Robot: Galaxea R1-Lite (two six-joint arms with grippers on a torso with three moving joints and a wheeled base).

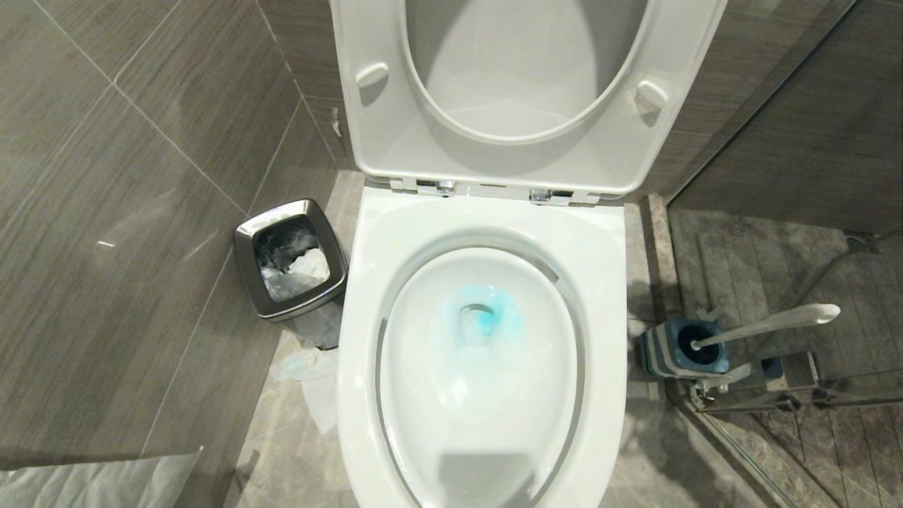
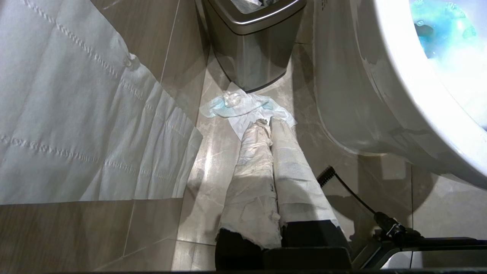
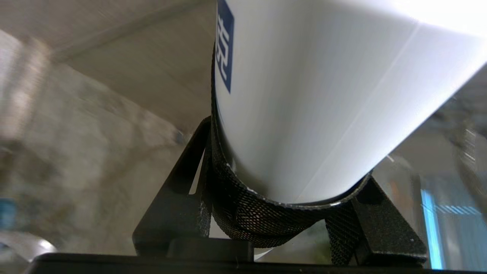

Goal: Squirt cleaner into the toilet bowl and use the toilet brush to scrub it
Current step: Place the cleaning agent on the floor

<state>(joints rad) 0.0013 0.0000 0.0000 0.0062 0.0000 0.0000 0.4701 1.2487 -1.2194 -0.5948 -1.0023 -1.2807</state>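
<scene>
The toilet bowl (image 1: pixel 600 296) stands in the middle of the head view with its seat and lid raised. A teal-blue pool of liquid (image 1: pixel 487 317) lies at the drain. The toilet brush (image 1: pixel 769 326) leans in its blue-and-grey holder (image 1: pixel 677 349) on the floor to the bowl's right, its bristle head hidden inside. Neither arm shows in the head view. In the right wrist view my right gripper (image 3: pixel 281 217) is shut on the cleaner (image 3: pixel 304 95), whose white body fills the picture; its nozzle is out of view. My left gripper (image 2: pixel 268 123), paper-wrapped, is shut and empty above the floor beside the bowl (image 2: pixel 399 83).
A small steel bin (image 1: pixel 289 264) stands left of the bowl against the grey tiled wall. Crumpled tissue (image 2: pixel 243 108) lies on the floor in front of it. A white paper sheet (image 2: pixel 76 114) hangs near the left gripper. A glass partition frame (image 1: pixel 776 395) runs behind the brush holder.
</scene>
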